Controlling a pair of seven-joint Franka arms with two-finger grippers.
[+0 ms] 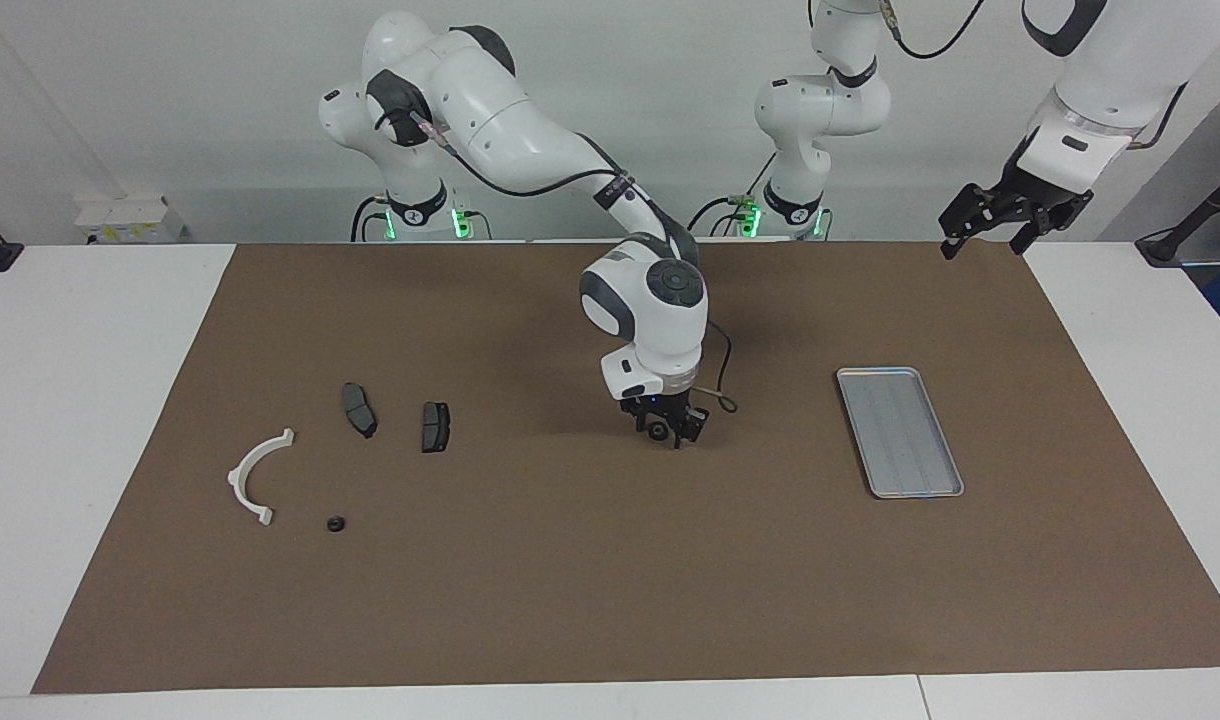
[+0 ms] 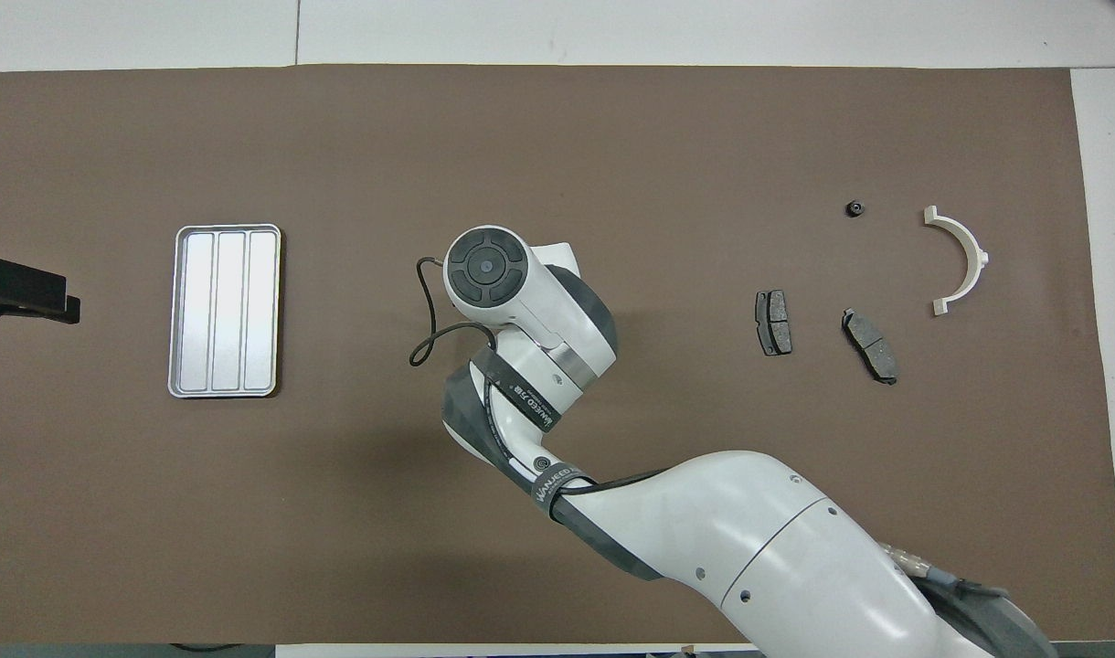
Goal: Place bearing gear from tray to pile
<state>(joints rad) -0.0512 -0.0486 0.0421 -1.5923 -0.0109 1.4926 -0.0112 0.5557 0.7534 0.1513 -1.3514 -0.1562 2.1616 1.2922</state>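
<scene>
My right gripper point(image 1: 662, 431) hangs over the middle of the brown mat, between the tray and the pile. It is closing on a small black bearing gear point(image 1: 657, 431) on the mat. In the overhead view its own wrist point(image 2: 486, 265) hides the gripper and the gear. The silver ridged tray point(image 1: 899, 431) point(image 2: 225, 311) lies toward the left arm's end, with nothing in it. The pile lies toward the right arm's end: a white plastic arc point(image 1: 255, 475) point(image 2: 961, 259) and two dark brake pads point(image 1: 359, 409) point(image 1: 435, 426). My left gripper point(image 1: 990, 228) point(image 2: 23, 292) waits open, raised over the mat's edge.
A second small black gear point(image 1: 336, 523) point(image 2: 854, 208) lies on the mat beside the white arc. The brown mat point(image 1: 610, 600) covers most of the white table. A thin cable point(image 2: 425, 315) loops off the right wrist.
</scene>
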